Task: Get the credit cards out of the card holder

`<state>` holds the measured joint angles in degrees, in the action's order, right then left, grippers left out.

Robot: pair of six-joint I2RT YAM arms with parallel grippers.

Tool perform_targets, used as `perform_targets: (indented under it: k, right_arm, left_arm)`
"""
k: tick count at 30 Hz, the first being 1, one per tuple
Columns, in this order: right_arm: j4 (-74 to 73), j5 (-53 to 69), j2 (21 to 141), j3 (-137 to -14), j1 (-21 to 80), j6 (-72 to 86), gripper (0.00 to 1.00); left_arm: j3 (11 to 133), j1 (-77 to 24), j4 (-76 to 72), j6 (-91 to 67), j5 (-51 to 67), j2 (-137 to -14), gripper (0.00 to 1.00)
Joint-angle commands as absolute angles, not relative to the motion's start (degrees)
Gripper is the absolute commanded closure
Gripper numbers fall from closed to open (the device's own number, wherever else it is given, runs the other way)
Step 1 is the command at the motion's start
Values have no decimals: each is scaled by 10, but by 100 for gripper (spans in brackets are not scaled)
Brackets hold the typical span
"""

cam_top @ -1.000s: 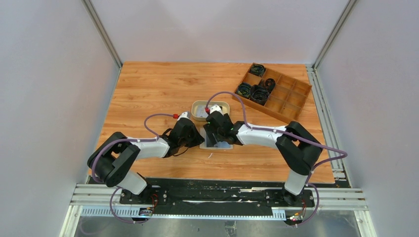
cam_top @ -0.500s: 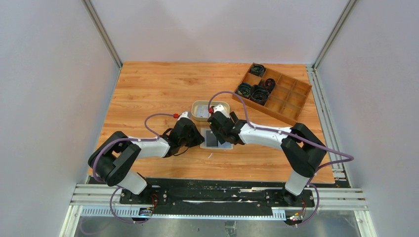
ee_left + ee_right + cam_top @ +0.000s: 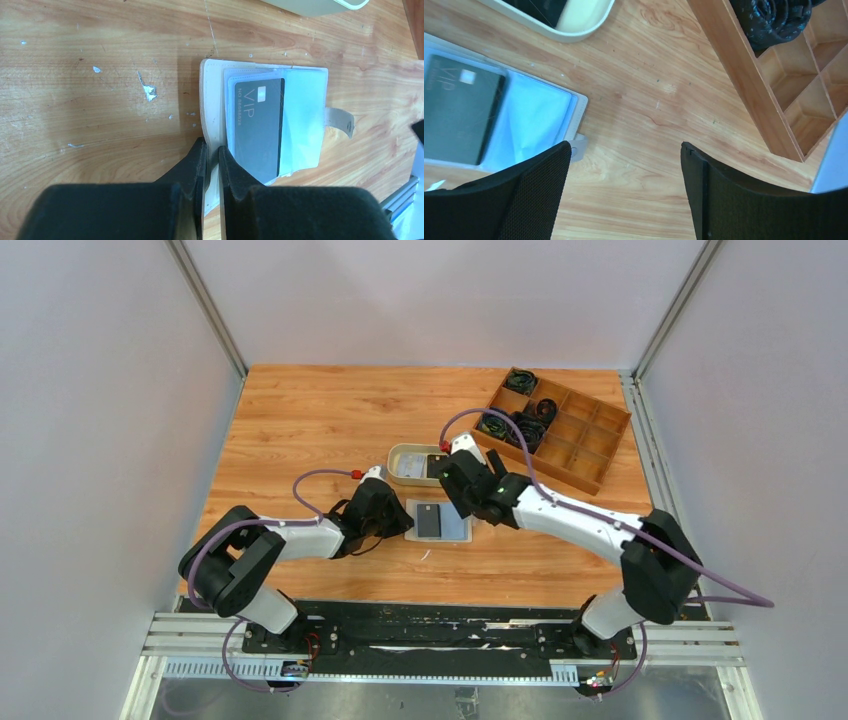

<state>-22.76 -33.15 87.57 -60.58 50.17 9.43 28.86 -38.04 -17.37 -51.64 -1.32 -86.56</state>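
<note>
The cream card holder (image 3: 460, 535) lies open on the table. A dark grey credit card (image 3: 428, 521) marked VIP sits in its clear pocket (image 3: 257, 125). To the right of that card lies a pale blue leaf (image 3: 300, 115); card or empty sleeve, I cannot tell. My left gripper (image 3: 212, 148) is shut on the near edge of the holder's cream leaf (image 3: 212, 100). My right gripper (image 3: 465, 487) hangs open and empty over bare wood (image 3: 625, 150), just right of the holder (image 3: 580, 102) and its strap tab (image 3: 576, 147). Another dark card (image 3: 437, 466) lies in the oval dish.
The beige oval dish (image 3: 400, 454) stands just behind the holder, its rim showing in the right wrist view (image 3: 584, 30). A brown wooden compartment tray (image 3: 590, 445) with coiled black cables stands at the back right, close to my right gripper (image 3: 744, 75). White specks dot the wood.
My right gripper has lifted off the card holder and swung back and right past the dish, its jaws a little wider. A dark card now shows in the dish. The left gripper has not moved.
</note>
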Motion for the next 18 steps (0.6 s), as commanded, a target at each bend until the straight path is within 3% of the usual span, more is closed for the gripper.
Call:
perform_targets:
  k: [1, 7, 13, 18]
  right_arm:
    - [-203, -245, 813, -598, 483, 90, 16]
    - [-65, -44, 758, -532, 472, 76, 16]
    - [54, 188, 782, -488, 424, 159, 18]
    - [179, 294, 816, -434, 375, 240, 19]
  left_arm:
    - [267, -378, -82, -494, -29, -898, 100]
    - [267, -379, -86, -492, -27, -896, 100]
    - [268, -378, -86, -490, -26, -901, 100]
    - [266, -379, -87, -491, -29, -908, 100]
